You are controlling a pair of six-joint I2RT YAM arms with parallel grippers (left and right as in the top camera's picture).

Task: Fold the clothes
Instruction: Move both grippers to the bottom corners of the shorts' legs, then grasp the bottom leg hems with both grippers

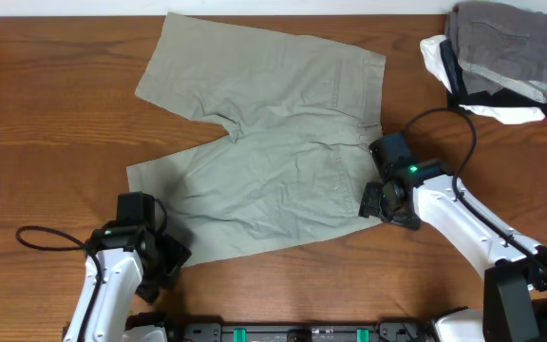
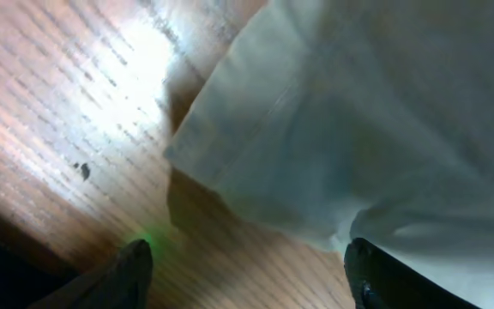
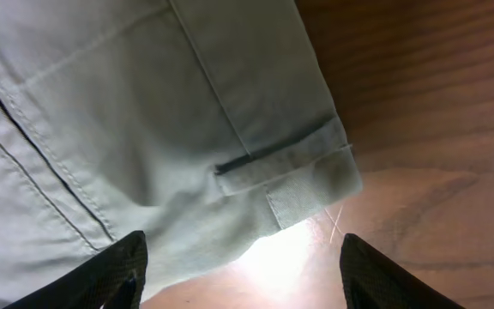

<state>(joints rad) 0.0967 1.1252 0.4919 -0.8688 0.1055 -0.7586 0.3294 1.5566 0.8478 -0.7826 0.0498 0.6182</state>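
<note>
The pale khaki-green shorts (image 1: 264,142) lie spread flat on the wooden table, waistband to the right, two legs to the left. My left gripper (image 1: 160,261) is open at the near leg's hem corner; in the left wrist view its fingers (image 2: 247,275) straddle the hem edge (image 2: 256,197) just above the wood. My right gripper (image 1: 380,204) is open at the near waistband corner; in the right wrist view its fingers (image 3: 243,270) straddle the waistband corner with its belt loop (image 3: 298,176).
A stack of folded garments sits at the back right: a darker grey one (image 1: 506,43) on top of white and black ones (image 1: 487,100). The table's front edge runs just below both arms.
</note>
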